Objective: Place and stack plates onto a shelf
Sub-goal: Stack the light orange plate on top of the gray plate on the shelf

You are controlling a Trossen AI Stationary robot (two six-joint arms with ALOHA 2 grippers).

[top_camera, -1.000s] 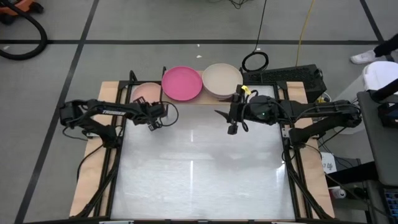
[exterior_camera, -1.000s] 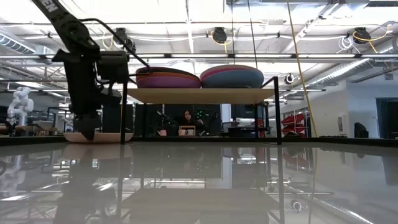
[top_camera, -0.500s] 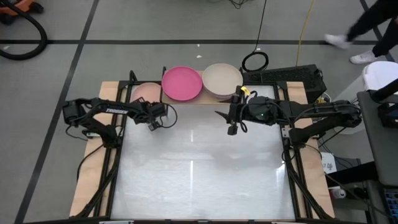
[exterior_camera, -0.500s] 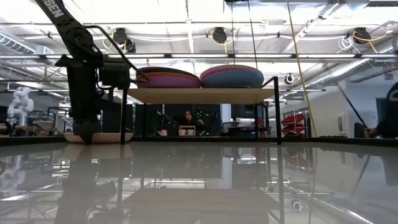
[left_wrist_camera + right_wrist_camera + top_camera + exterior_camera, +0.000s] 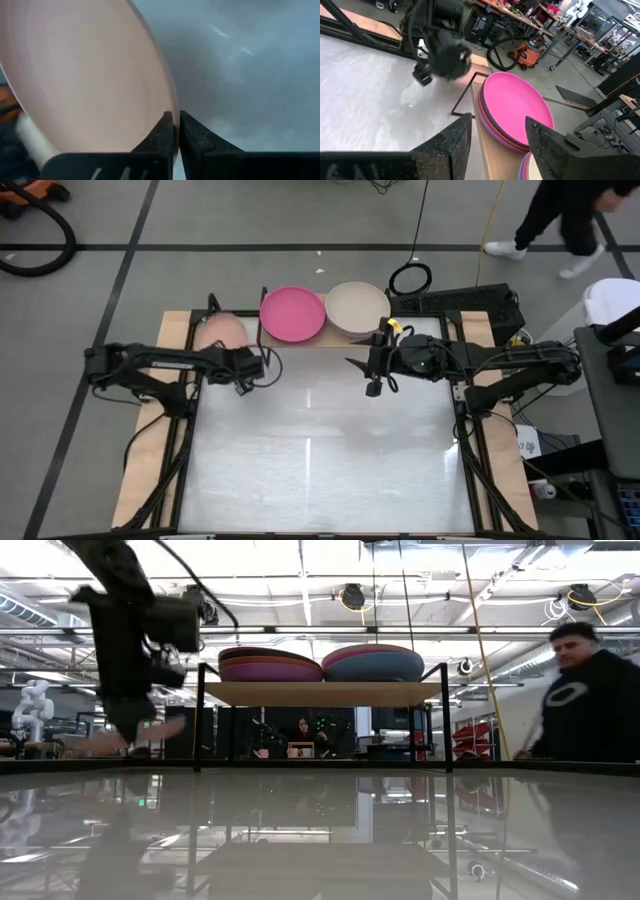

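The light pink plate (image 5: 222, 332) is in the left gripper (image 5: 243, 376), just left of the shelf (image 5: 322, 693) at the back of the bench (image 5: 320, 450). The wrist view shows the two jaws nearly closed, pinching the plate's rim. In the low view the plate (image 5: 135, 735) hangs tilted, a little above the bench.

Two piles of plates already sit on the shelf. The left pile has a hot pink plate (image 5: 292, 313) on top. The right pile has a beige plate (image 5: 356, 308) on top.

The step in hand looks like lifting the last plate off the bench. Next, the plate has to go up higher than the piles, move over one of them, lie flat, and then be let go.

The right gripper (image 5: 374, 372) waits in front of the shelf, with its jaws apart and nothing in them.

A second ago the pink plate lay flat on the bench beside the shelf's leg. Now it is up in the air and tipped, and the left arm has pulled back a bit. The right arm has not moved. A person (image 5: 590, 695) has walked into the low view on the right.
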